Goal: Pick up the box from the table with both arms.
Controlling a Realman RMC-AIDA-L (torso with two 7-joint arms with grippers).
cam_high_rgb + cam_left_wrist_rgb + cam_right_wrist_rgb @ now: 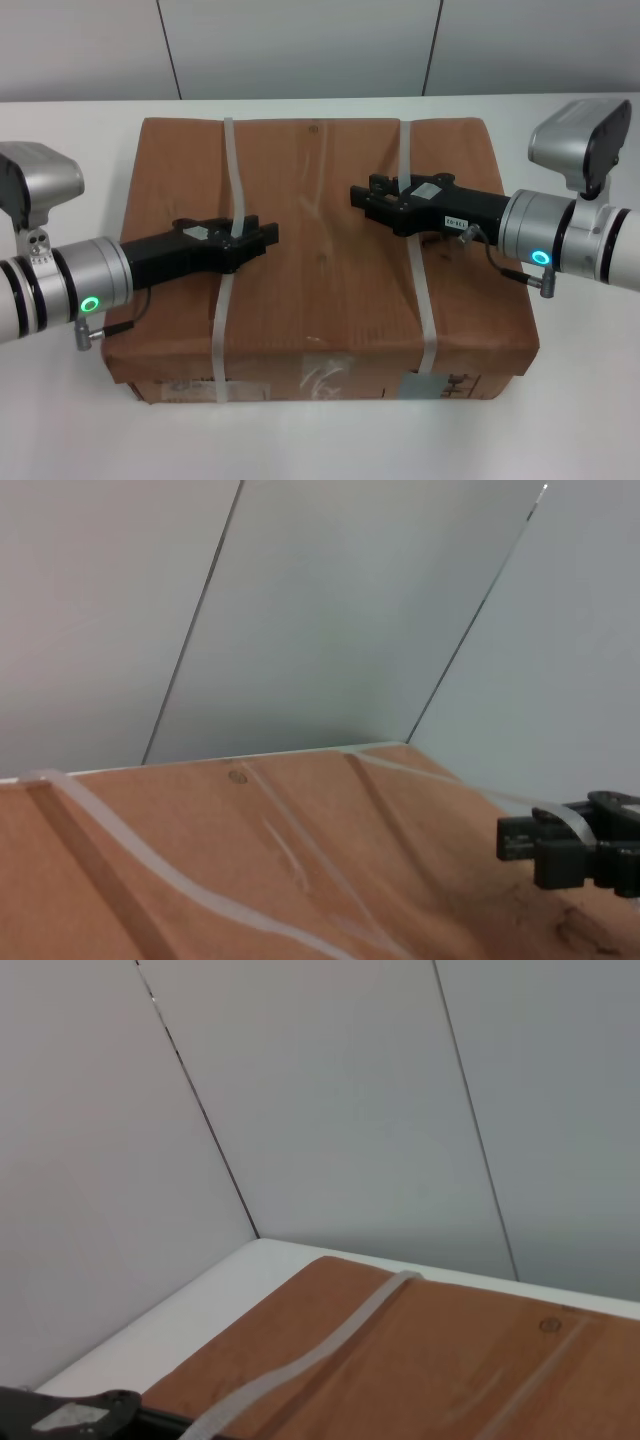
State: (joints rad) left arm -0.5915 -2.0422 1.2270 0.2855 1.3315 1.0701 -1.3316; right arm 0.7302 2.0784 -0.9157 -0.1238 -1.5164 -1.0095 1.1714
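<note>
The large flat brown cardboard box [320,255] lies on the plain white desk [580,420], roughly centred before the robot, its taped and labelled side facing the near edge. Two whitish plastic straps run front to back over its top: the left strap [232,250] and the right strap [418,270]. The black left pincer [268,235] reaches inward over the top of the box, its tip at the left strap; the left strap passes across its fingers, but whether they are clenched on it or merely resting there I cannot tell. The black right pincer [358,196] comes in from the other side, the right strap running between its fingers and its tip pointing toward the middle of the box; its state is likewise not clear from these views. By its bulk the box is likely fairly heavy and awkward for one arm, yet stiff enough to keep its shape if lifted evenly. Bare cardboard offers little for narrow fingers, so the straps look like the sensible holds, one per arm. The straps are thin and probably slippery, and an uneven pull could tilt the box or let a strap slide.
</note>
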